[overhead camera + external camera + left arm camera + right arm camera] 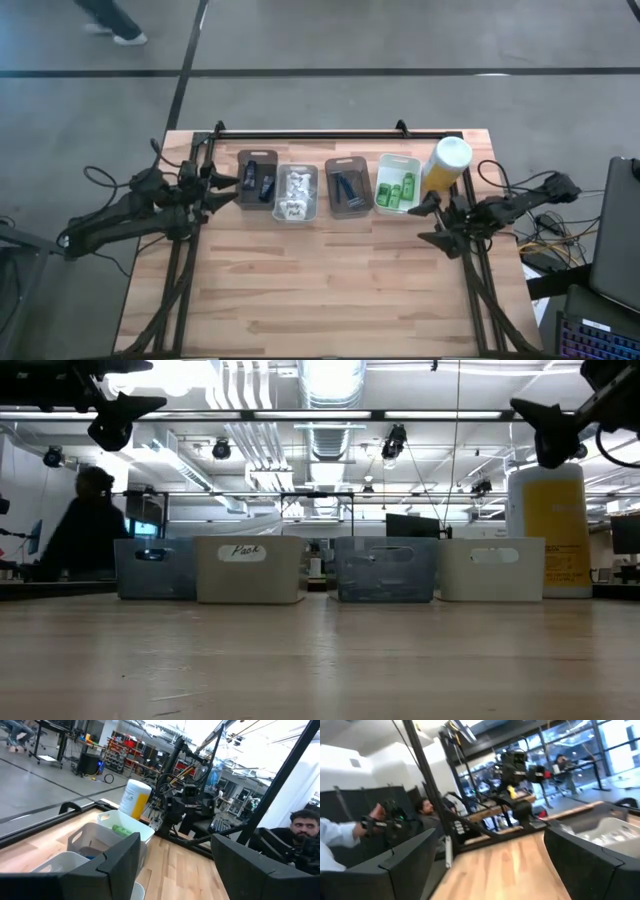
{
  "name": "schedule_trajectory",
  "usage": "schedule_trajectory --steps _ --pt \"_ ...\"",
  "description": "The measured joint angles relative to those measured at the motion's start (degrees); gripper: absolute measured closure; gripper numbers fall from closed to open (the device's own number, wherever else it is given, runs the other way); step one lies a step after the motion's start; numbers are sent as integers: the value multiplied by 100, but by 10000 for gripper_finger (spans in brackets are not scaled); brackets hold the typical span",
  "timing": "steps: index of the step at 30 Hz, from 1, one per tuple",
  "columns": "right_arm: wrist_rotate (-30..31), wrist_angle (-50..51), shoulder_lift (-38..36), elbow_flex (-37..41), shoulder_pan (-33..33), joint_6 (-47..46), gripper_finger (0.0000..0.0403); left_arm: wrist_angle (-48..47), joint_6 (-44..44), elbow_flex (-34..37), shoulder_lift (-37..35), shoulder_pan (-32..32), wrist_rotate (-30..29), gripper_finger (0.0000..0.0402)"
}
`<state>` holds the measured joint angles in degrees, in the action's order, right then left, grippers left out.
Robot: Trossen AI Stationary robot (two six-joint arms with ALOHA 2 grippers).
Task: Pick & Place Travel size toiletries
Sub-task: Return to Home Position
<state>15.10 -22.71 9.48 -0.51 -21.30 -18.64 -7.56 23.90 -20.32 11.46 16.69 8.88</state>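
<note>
The toiletries lie sorted in four trays in a row near the table's far edge. There are dark tubes [258,181], white packets [294,192], dark-blue sticks [346,186] and green bottles [397,190]. One green bottle [121,829] also shows in the left wrist view. My left gripper [222,182] [175,865] hovers open just left of the row, raised above the table [125,415]. My right gripper [430,206] [492,860] hovers open to the right of the row, near the yellow bottle, also raised [550,430]. Neither holds anything.
A tall yellow bottle with a white cap [447,164] [545,525] stands upright right of the white tray [383,205], close to my right gripper. A black rail [330,134] runs along the far edge. Bare wood [320,290] fills the table's near half. People [335,832] are beyond the table.
</note>
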Motion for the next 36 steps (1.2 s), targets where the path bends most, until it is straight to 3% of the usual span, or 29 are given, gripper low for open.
schedule_trajectory --steps 12,21,31,36 --pt "782 1875 -801 0 -2 70 72 4 9 8 -9 -2 0 154" --pt "866 1912 -524 -2 -7 69 102 -2 12 424 -254 -302 0 154" --pt "861 1909 -479 -1 -2 69 131 -19 11 1569 -1141 -913 11 154" --pt "858 1892 -460 -2 -2 67 145 849 16 1933 -1078 -942 -154 154"
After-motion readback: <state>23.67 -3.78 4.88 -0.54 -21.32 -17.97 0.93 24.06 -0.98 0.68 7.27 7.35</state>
